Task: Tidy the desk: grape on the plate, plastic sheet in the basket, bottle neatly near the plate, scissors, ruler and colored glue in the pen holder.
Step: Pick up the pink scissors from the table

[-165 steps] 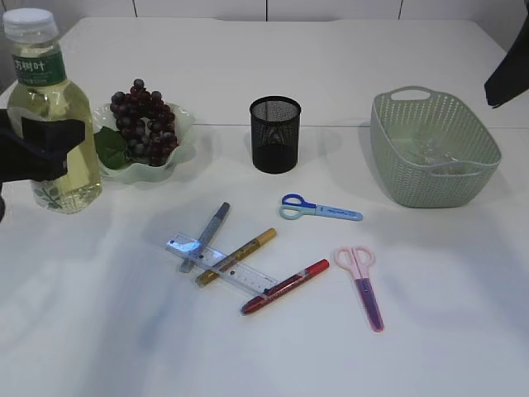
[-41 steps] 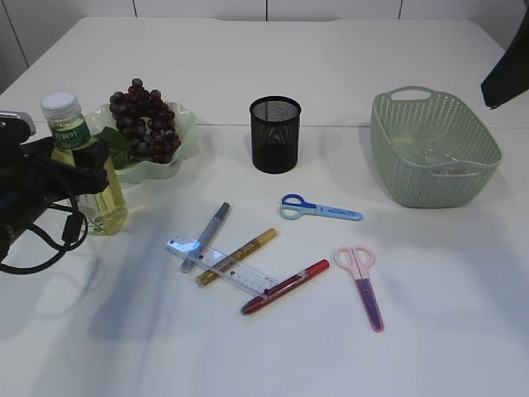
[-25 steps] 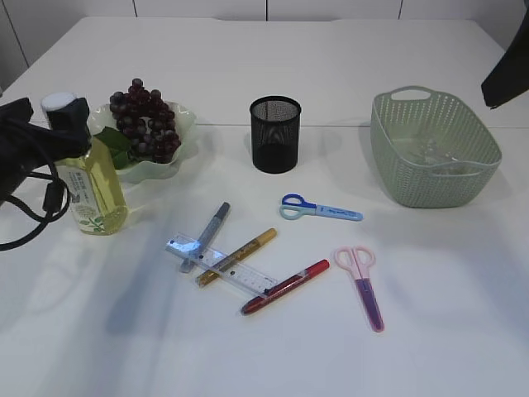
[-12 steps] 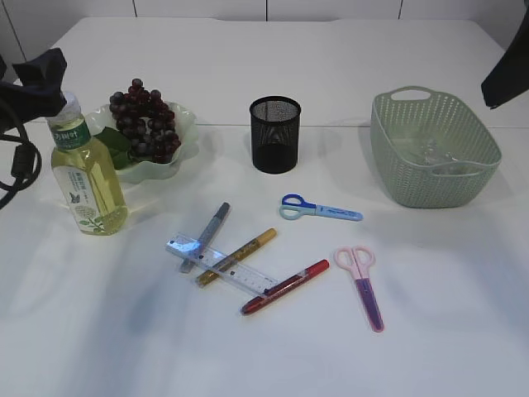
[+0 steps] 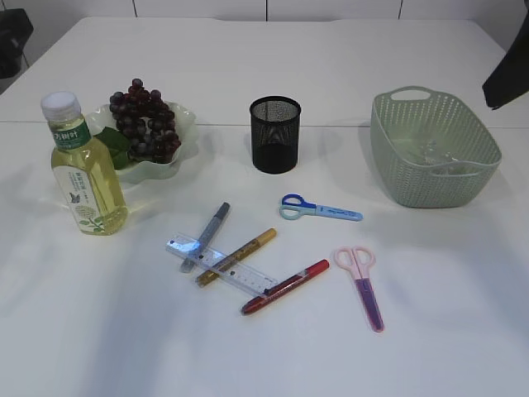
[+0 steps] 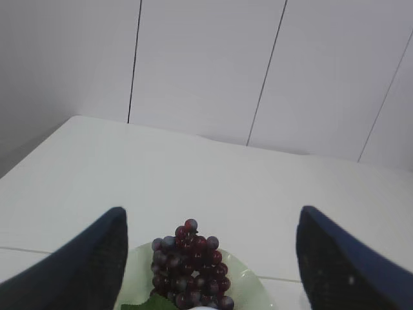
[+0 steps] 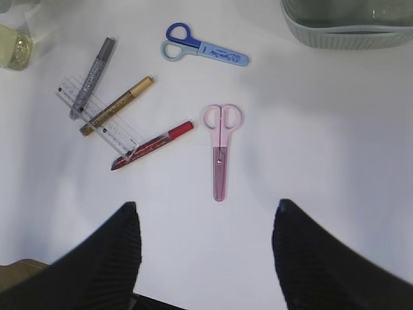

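Observation:
The bottle (image 5: 83, 174) of yellow liquid stands upright, left of the plate (image 5: 183, 116) that holds the grape bunch (image 5: 145, 120). My left gripper (image 6: 213, 213) is open and empty, high up at the upper left. The blue scissors (image 5: 318, 208), pink scissors (image 5: 364, 281), ruler (image 5: 221, 266) and silver (image 5: 207, 234), gold (image 5: 238, 255) and red (image 5: 285, 286) glue pens lie in front of the black mesh pen holder (image 5: 275, 134). My right gripper (image 7: 206, 203) is open and empty above the pink scissors (image 7: 221, 148). A clear plastic sheet (image 5: 430, 153) lies in the green basket (image 5: 479, 157).
The left arm (image 5: 12, 37) shows only at the top left corner and the right arm (image 5: 508, 74) at the right edge. The ruler lies on top of the silver and gold pens. The table ends at the far edge (image 5: 264, 21).
My left gripper let go of the bottle and rose up and away to the upper left. The bottle now stands alone beside the plate. The right arm has not moved.

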Available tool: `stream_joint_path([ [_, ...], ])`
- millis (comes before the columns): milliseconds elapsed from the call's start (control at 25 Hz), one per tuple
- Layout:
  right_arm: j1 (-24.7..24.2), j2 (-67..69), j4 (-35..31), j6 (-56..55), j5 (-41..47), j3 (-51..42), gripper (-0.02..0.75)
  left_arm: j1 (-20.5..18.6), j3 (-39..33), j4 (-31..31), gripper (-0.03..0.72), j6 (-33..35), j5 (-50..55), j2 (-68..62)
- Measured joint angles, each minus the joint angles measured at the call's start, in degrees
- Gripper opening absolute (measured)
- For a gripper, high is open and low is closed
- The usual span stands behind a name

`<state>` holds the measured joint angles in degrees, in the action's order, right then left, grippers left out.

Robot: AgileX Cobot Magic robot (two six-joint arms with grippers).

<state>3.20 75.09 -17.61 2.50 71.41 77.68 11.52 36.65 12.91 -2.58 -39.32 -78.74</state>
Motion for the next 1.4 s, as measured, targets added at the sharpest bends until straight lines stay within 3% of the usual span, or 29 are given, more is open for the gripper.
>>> stream_joint_path([
  [240,0.0,0.0,0.1,0.0,0.0,0.0,0.503,0.0,2.4,-2.5,0.592,0.0,17.5,6.7],
  [600,0.0,0.0,-1.1,0.0,0.0,0.0,0.503,0.0,11.9,-4.7,0.585,0.0,62.2,15.9],
  [960,0.0,0.0,-6.9,0.0,0.0,0.0,0.503,0.0,27.0,-5.3,0.573,0.0,104.0,17.2],
  [1240,0.1,0.0,-6.5,-1.9,0.0,0.0,0.503,0.0,30.1,-4.5,0.494,-0.1,110.7,17.7],
  [1400,1.3,0.0,0.9,-7.4,0.0,0.0,0.503,0.0,30.1,-2.5,0.472,-0.1,110.7,17.7],
])
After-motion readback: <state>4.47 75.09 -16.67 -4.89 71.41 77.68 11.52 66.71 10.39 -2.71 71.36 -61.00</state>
